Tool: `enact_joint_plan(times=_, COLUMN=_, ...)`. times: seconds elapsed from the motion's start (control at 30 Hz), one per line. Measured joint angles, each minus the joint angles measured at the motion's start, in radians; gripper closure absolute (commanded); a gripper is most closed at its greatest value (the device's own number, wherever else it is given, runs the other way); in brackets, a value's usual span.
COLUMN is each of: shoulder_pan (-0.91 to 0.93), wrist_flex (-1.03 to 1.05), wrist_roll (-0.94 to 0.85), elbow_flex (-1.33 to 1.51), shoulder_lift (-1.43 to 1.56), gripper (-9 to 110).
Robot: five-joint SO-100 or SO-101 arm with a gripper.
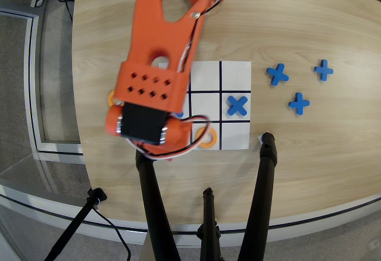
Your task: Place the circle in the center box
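Hidden beneath the orange arm (pixel 161 52), the hand's grip could not be judged, and any blind descent risked nudging the circle (pixel 206 136) already lying in the sheet's bottom-middle square, not the center box (pixel 205 107)

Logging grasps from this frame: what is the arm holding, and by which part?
Cannot be told: the orange arm hides its own jaws. A flat orange ring lies free on the white grid sheet.

Orange circle (pixel 206 137) flat in bottom-middle square; center box (pixel 205 106) white, black-lined, partly arm-covered.
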Motion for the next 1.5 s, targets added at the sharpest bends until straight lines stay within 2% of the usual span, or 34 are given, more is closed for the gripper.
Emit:
enact_joint_plan(times=0.23, shoulder_pan=-0.179, wrist_flex=-0.078, wrist_roll=0.063, elbow_flex=0.319, shoulder_lift=0.187, gripper=102)
enact_joint_plan(times=0.47, shoulder_pan=-0.337, wrist_flex=-0.241, wrist_roll=0.117, elbow_flex=0.551, shoulder_lift=0.213, gripper=102)
enact_joint_plan(times=0.73, shoulder_pan=-0.344, wrist_flex=-0.362, wrist_roll=0.133, elbow_flex=0.563, shoulder_lift=0.101, gripper=102)
enact_joint_plan(times=1.03, shoulder_pan=-0.282, wrist_flex=-0.399, wrist_roll=0.126, elbow_flex=0.531, shoulder_lift=-0.002, gripper=102)
enact_joint_plan(times=1.5, shoulder_pan=-0.299, wrist_flex=-0.425, wrist_roll=0.137, elbow_flex=0.517, shoulder_lift=-0.087, gripper=102)
